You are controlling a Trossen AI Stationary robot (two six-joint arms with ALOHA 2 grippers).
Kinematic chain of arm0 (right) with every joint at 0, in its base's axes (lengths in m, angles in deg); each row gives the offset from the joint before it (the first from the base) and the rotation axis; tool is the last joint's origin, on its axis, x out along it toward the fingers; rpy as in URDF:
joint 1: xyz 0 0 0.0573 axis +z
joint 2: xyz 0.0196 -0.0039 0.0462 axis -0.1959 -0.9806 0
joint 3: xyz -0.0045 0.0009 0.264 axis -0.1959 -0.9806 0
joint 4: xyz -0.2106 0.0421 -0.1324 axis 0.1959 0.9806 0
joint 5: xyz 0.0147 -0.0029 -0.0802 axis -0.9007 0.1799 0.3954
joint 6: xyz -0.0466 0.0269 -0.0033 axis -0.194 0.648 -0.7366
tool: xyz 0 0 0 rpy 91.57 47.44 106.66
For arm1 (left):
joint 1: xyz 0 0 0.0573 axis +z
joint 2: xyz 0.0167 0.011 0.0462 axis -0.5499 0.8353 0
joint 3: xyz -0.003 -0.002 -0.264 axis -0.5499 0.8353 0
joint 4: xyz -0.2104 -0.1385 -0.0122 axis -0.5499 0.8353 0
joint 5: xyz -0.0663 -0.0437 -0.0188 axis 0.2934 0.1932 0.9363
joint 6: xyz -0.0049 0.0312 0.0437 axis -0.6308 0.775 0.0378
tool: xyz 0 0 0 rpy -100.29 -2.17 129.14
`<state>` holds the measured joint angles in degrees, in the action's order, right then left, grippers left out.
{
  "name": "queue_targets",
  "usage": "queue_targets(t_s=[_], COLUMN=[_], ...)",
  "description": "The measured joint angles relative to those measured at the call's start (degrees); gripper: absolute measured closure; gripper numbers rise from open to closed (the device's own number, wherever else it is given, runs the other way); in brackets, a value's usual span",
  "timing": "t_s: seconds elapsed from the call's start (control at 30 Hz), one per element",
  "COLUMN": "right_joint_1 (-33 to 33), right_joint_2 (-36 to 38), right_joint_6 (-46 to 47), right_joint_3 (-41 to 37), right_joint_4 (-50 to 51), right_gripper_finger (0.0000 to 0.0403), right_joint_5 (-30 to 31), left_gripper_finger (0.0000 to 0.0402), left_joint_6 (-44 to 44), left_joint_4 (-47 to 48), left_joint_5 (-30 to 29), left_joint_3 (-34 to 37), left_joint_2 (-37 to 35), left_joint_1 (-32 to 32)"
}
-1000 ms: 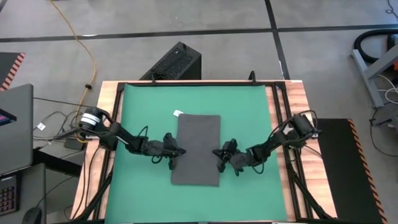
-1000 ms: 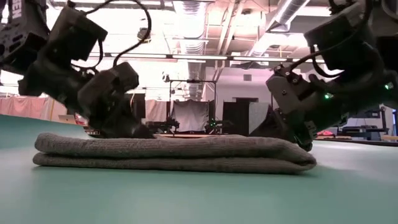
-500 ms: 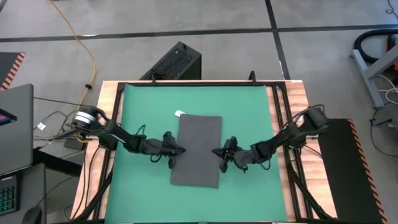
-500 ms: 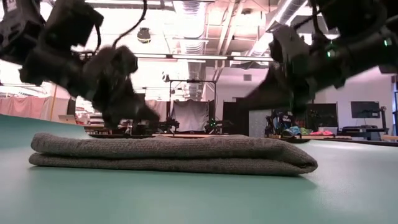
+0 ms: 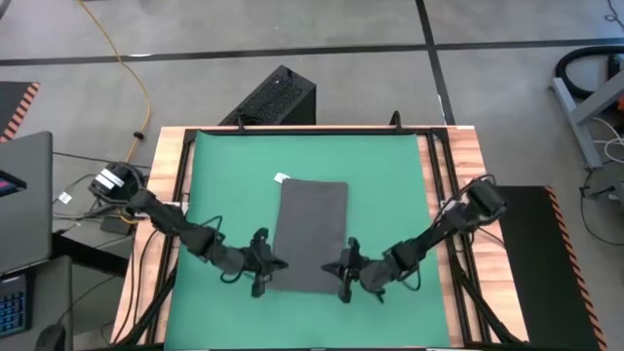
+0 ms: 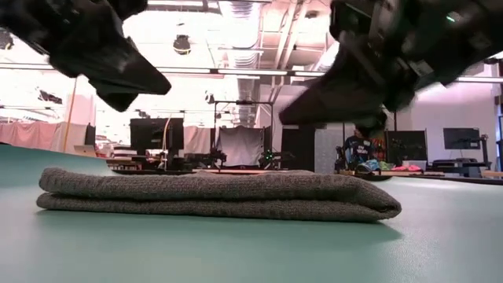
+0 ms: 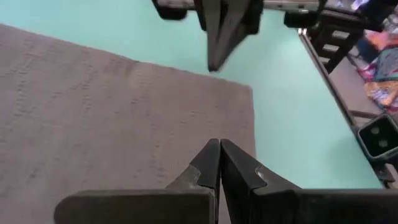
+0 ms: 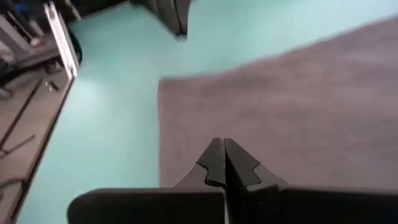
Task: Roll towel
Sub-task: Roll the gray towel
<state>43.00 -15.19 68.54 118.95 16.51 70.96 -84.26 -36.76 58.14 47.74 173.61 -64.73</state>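
The dark grey towel lies folded into a flat oblong on the green mat, with its white tag at the far left corner. In the low view it rests as a low stack of layers. My left gripper is shut and hovers over the towel's left long edge, near its near end. My right gripper is shut and hovers over the right long edge opposite. In the low view both, left and right, hang clear above the cloth. Each wrist view shows shut fingertips, left and right, over the towel.
Bare green mat surrounds the towel on all sides. The wooden table top shows at the mat's left and right, with black rails and cables along it. A black box stands on the floor beyond the far edge, and a laptop sits off to the left.
Both grippers have lifted off the towel and moved toward the table's near edge, staying shut. They were low on the towel's two long edges around its middle. Now they hang above it nearer its near end. The towel lies folded in the same place.
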Motion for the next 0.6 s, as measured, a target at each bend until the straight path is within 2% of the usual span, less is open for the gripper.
queue_targets(t_s=[0.13,0.27,0.4,0.6], right_joint_1=[2.4,3.6,3.4,3.1], right_joint_2=[-5.7,-10.9,-15.6,-20.1], right_joint_6=[3.5,6.7,8.5,11.1], right_joint_3=[4.5,8.8,13.0,14.8], right_joint_4=[-0.3,-0.4,-0.5,-0.7], right_gripper_finger=[0.0394,0.0394,0.0394,0.0394], right_joint_5=[1.1,2.0,3.4,5.3], left_gripper_finger=[0.0401,0.0401,0.0401,0.0401], left_joint_6=[-3.2,-5.0,-1.7,-0.3], left_joint_4=[-1.3,-5.5,-13.0,-18.2], left_joint_5=[-5.7,-7.1,-6.7,-7.8], left_joint_3=[0.4,2.6,2.8,2.9], left_joint_2=[0.2,2.1,7.8,17.5], left_joint_1=[-4.3,-7.6,-9.9,-10.1])
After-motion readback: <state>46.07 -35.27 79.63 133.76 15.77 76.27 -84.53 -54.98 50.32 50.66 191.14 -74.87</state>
